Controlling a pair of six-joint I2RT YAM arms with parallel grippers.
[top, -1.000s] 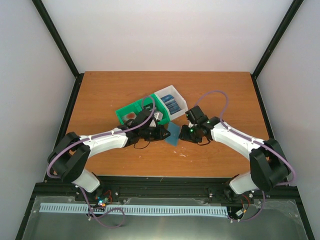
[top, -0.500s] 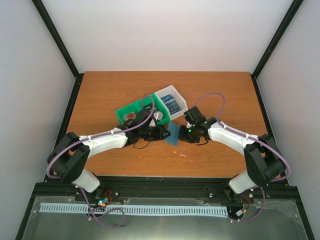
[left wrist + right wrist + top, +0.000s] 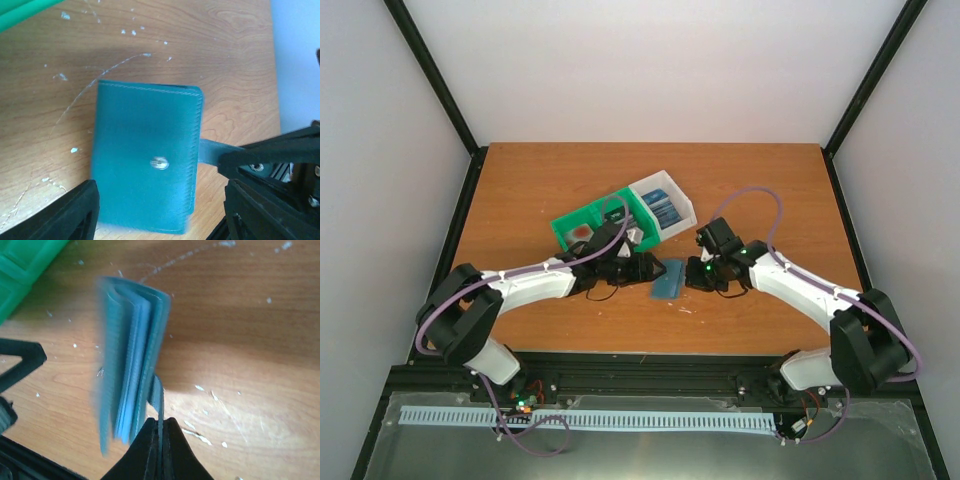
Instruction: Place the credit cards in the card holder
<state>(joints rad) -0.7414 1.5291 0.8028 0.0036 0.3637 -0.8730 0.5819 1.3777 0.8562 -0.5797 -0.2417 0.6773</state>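
Jaws of the right claw (image 3: pixel 161 427) pinch shut on the strap (image 3: pixel 156 390) of the one teal card holder (image 3: pixel 145 150) on the bench (image 3: pixel 520 190), the left claw (image 3: pixel 165 200) wide open over it, near one green bin (image 3: pixel 582 222) and one white bin (image 3: pixel 670 192).

Bright even light, soft shadows, card holder (image 3: pixel 131 360) motion-blurred in wrist views

Opened left gripper (image 3: pixel 160 220) wide, off holder (image 3: pixel 145 155). Shut right gripper (image 3: pixel 161 426) fully, pinched on holder's strap (image 3: pixel 156 392). Pulled holder slightly toward near edge of table (image 3: pixel 520 310), away from green bin (image 3: pixel 582 225). Swung right arm outward, elbow lower.
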